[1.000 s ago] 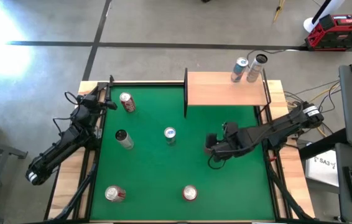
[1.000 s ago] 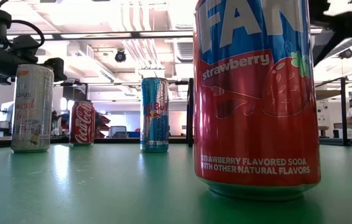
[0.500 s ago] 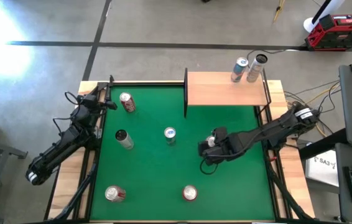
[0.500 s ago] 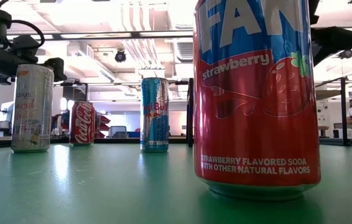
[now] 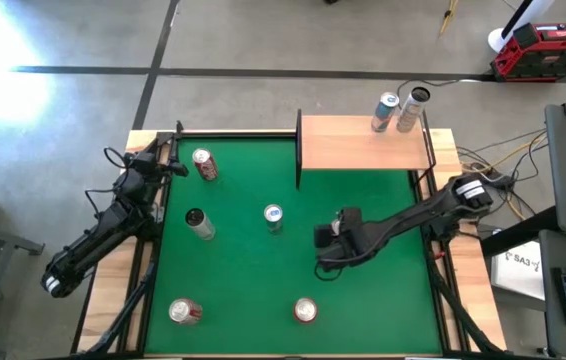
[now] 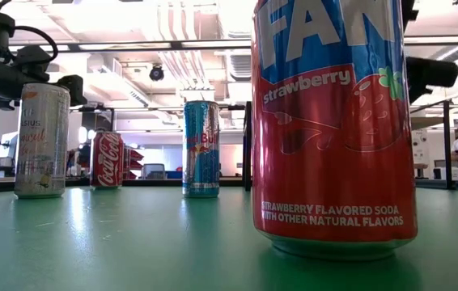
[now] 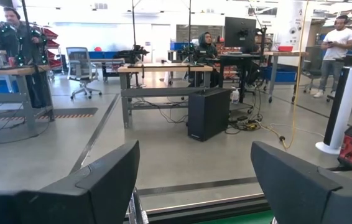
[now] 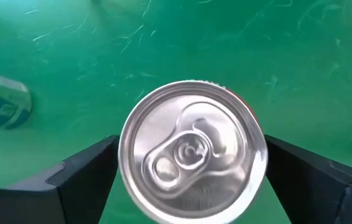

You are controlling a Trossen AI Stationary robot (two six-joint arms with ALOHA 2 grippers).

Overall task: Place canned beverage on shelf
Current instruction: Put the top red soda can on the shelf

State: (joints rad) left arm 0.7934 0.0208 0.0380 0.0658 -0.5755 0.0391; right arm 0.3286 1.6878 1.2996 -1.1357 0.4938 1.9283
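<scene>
Black fingers: the right gripper has its two dark fingers spread wide, one on each side of a can top, neither visibly touching it.
Can between them: soda can, upright on the green table, silver lid and pull tab facing up; not the red can that fills the low view, as the overhead view puts the gripper short of it.
Handling: thin aluminium, smooth and rather slippery, easily dented; if full, fairly heavy. Best held across the round body, at about mid-height.
Shelf: light wooden shelf at the far edge of the table, well apart, with two cans near its far right corner.
Left gripper: left gripper waits at the table's left edge, partly open, holding nothing.
</scene>
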